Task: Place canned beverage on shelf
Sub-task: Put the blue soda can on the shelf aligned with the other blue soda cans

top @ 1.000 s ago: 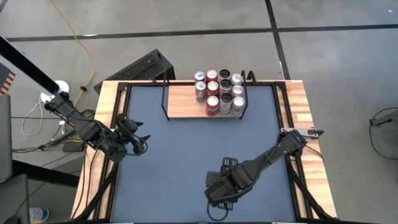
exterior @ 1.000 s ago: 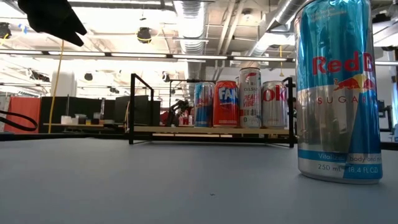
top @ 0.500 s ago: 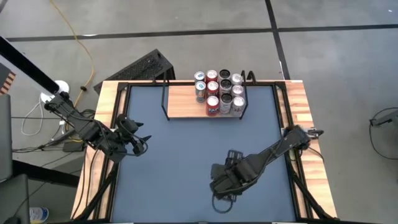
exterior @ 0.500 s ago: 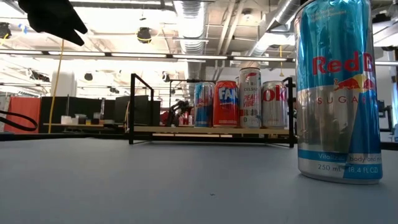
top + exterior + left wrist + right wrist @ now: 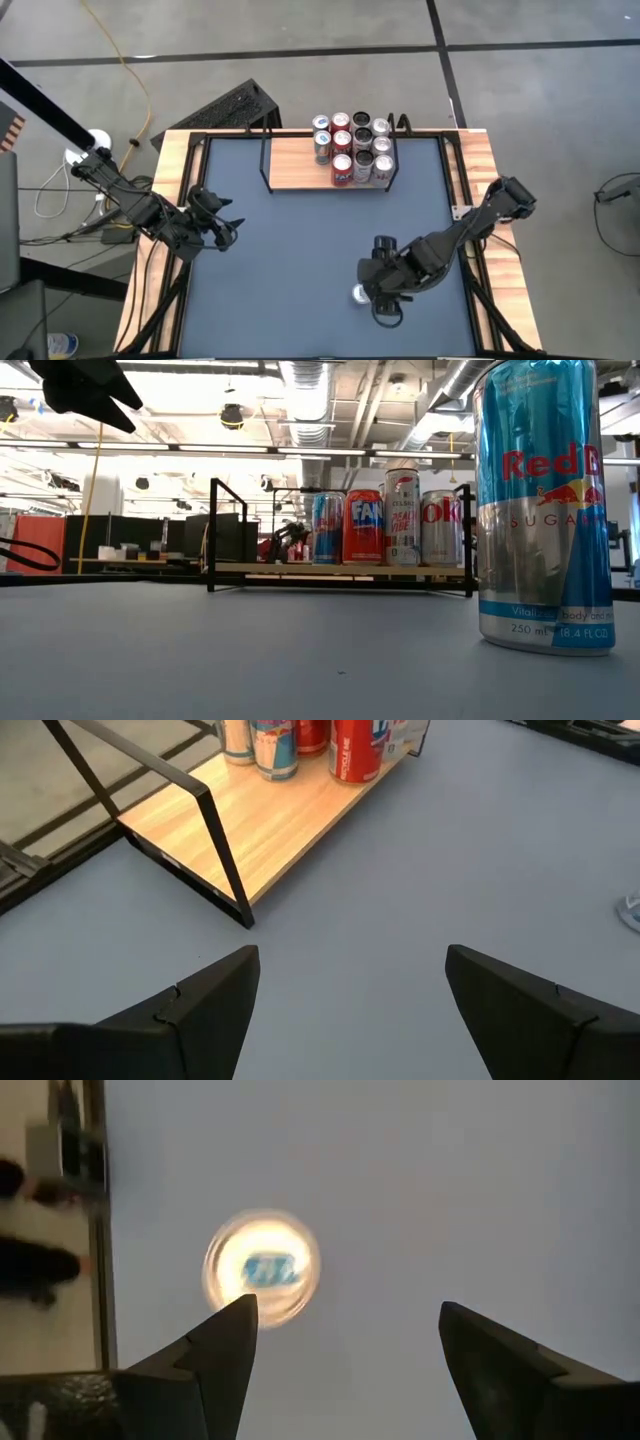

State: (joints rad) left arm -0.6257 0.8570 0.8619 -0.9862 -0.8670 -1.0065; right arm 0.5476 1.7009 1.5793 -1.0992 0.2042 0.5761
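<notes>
A blue-and-silver canned beverage (image 5: 545, 510) stands upright on its base on the dark table top near the front edge; its top shows from above (image 5: 360, 293) and in the right wrist view (image 5: 262, 1267). My right gripper (image 5: 345, 1330) hovers open above the table just right of the can (image 5: 384, 304), pointing steeply down, the can off to one side of its fingers. The shelf (image 5: 300, 165), a light-wood board with a black wire frame, sits at the far edge and bears several cans (image 5: 352, 145). My left gripper (image 5: 222, 226) waits open at the table's left, raised (image 5: 350, 980).
The shelf's left half (image 5: 270, 820) is bare wood; its cans (image 5: 385, 525) crowd the right end. Wooden side rails (image 5: 500, 180) border the table. A black crate (image 5: 230, 105) sits beyond the far left corner. Open table top (image 5: 300, 250) lies between can and shelf.
My right gripper has moved toward the table's right edge and tipped to point more steeply down, staying open. The can, hidden under that arm before, now shows beside it and has not moved.
</notes>
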